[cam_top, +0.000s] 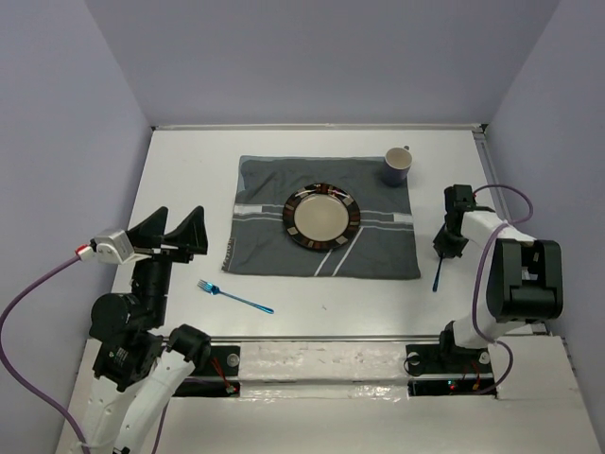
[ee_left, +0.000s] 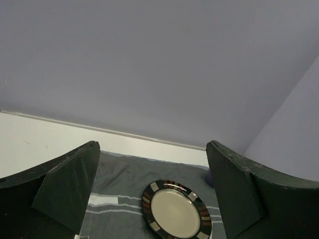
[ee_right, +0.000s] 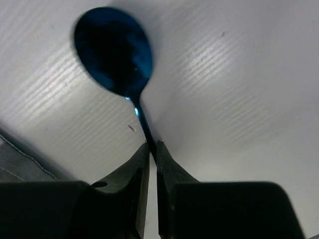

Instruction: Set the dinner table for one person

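Observation:
The white dinner table (cam_top: pixel 321 305) carries a dark grey striped cloth (cam_top: pixel 265 203) with a dark-rimmed cream plate (cam_top: pixel 322 217) at its middle and a mug (cam_top: pixel 397 165) on its far right corner. A blue fork (cam_top: pixel 234 296) lies on the table left of the cloth's near edge. My right gripper (cam_top: pixel 444 248) is low at the cloth's right side, shut on the handle of a blue spoon (cam_top: pixel 439 274). In the right wrist view the gripper (ee_right: pixel 153 147) pinches the handle and the spoon's bowl (ee_right: pixel 113 50) lies over the table. My left gripper (cam_top: pixel 176 225) is open, empty and raised at the left. In the left wrist view the gripper (ee_left: pixel 153 149) faces the back wall, with the plate (ee_left: pixel 177 211) low in view.
Pale lavender panels (cam_top: pixel 312 57) wall the table at the back and both sides. The arm bases (cam_top: pixel 444 355) and a metal rail (cam_top: pixel 321 355) run along the near edge. A purple cable (cam_top: pixel 28 303) loops from the left arm.

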Controlling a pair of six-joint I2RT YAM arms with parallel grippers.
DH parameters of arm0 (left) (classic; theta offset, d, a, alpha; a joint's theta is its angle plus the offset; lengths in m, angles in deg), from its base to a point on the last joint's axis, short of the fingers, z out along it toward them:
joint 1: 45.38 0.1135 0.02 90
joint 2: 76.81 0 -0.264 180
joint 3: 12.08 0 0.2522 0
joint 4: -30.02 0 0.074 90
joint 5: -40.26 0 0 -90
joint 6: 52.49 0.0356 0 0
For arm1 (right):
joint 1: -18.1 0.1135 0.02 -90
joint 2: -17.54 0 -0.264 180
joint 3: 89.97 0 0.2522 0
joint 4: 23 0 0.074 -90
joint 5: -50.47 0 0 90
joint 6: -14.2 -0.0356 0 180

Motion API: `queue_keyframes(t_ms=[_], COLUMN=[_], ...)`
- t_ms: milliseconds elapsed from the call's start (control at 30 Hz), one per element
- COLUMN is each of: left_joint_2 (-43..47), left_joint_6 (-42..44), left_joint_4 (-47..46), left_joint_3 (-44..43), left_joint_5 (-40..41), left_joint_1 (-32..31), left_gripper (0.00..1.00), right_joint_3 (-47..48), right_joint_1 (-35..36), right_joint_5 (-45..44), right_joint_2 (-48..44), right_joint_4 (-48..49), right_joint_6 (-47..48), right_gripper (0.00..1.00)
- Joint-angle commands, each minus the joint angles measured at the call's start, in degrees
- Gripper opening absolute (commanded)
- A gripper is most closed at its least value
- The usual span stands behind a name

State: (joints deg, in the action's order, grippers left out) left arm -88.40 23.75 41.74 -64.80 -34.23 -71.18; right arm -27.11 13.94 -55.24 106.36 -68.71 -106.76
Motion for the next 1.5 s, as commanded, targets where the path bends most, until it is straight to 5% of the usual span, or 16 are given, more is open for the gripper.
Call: queue_keyframes(t_ms=[0,33,300,667,1167,1467], left_joint_2=[1.0,1.0,0.8,-0.4,-2.4,-3.2], left_joint_6=[1.3,1.4,1.3,1.5,1.3,1.2], left_joint_4=[-2.1,-2.2,-2.1,-2.0,-2.0,-2.1], left_joint_3=[-0.9,-0.9,-0.9,-0.9,-0.7,-0.7], left_joint_5=[0.6,0.6,0.4,0.7,0.0,-0.7], left_joint_1=[-0.5,-0.5,-0.9,-0.7,0.0,0.4], left_gripper=[0.99,0.99,0.99,0.99,0.99,0.99], right_joint_3=[3.0,3.2,3.8,11.0,28.9,31.3], right_joint_1=[-0.4,-0.4,3.0,31.0,30.2,26.8], right_joint_5=[-3.1,-4.4,-9.3,-4.1,-2.8,0.0], right_joint_2=[1.9,1.9,-10.1,-12.7,14.9,20.0], right_joint_4=[0.3,0.0,-0.1,-1.4,1.5,1.5], right_joint_6=[2.6,2.6,4.3,5.1,9.4,8.8], right_gripper=[0.09,0.00,0.00,0.00,0.00,0.00])
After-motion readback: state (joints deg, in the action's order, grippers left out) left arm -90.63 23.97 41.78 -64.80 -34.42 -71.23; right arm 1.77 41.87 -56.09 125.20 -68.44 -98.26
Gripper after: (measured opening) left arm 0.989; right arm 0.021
